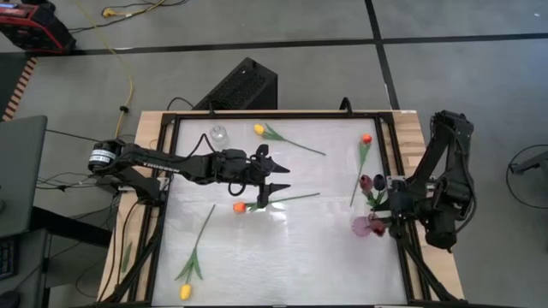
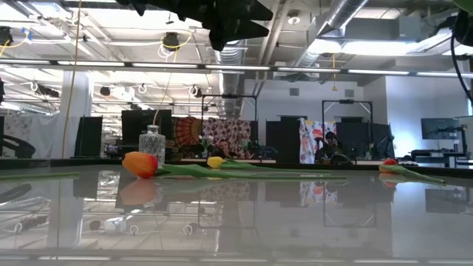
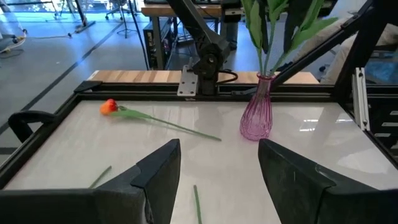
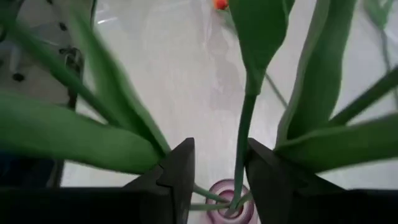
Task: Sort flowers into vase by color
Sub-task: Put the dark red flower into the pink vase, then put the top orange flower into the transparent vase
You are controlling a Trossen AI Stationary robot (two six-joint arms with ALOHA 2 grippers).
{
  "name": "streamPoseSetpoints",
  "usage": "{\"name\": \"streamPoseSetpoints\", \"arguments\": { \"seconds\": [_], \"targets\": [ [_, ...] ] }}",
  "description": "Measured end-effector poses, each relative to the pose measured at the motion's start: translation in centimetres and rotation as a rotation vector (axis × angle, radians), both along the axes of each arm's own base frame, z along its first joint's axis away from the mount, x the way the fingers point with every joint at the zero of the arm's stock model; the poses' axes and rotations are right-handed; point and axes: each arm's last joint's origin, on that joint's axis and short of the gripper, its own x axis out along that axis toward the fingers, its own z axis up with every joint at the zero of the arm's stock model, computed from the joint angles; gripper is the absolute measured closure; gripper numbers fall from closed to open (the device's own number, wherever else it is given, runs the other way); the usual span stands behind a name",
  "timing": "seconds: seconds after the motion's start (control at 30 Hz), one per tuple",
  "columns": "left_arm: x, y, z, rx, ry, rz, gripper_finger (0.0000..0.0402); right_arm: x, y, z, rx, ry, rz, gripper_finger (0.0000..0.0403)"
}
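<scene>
The left gripper (image 1: 267,175) is hovering over the middle of the white table (image 1: 282,257), jaws spread wide, high above the stem of an orange tulip (image 1: 240,207) whose head is lying at about 7 o'clock from the fingertips. To take it well, the gripper should probably be coming straight down on the bare stem a little away from the head, closing only once both fingers (image 3: 163,167) are flanking it, since a thin stem on a glossy top is likely to roll or slip out.

The right gripper (image 4: 219,163) is hanging directly above the pink glass vase (image 1: 368,226) at the table's 3 o'clock edge, jaws parted around a green stem (image 4: 241,155) rising from the vase mouth; whether they are actually touching it cannot be told.

By count, four tulips are lying loose: the orange tulip under the left gripper, a yellow tulip (image 1: 259,130) toward 12 o'clock, a second yellow tulip (image 1: 184,292) at 7 o'clock, and an orange-red tulip (image 1: 366,139) toward 2 o'clock. At least one dark maroon tulip (image 1: 366,182) is standing in the pink vase; a near-black head is showing beside it. A clear glass vase (image 1: 218,134) is waiting empty at 11 o'clock, so two vases in all.
</scene>
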Motion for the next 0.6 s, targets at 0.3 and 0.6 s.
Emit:
{"name": "streamPoseSetpoints", "arguments": {
  "seconds": [0.3, 0.6],
  "targets": [
    [0.0, 0.0, 0.0, -0.003, 0.004, 0.0, 0.0196, -0.3, -0.3, 1.7, 0.039, 0.072, 0.035, 0.0193],
    [0.0, 0.0, 0.0, -0.001, 0.004, -0.001, 0.0196, -0.6, -1.0, 3.8, 0.052, 0.091, 0.044, 0.0188]
  ]
}}
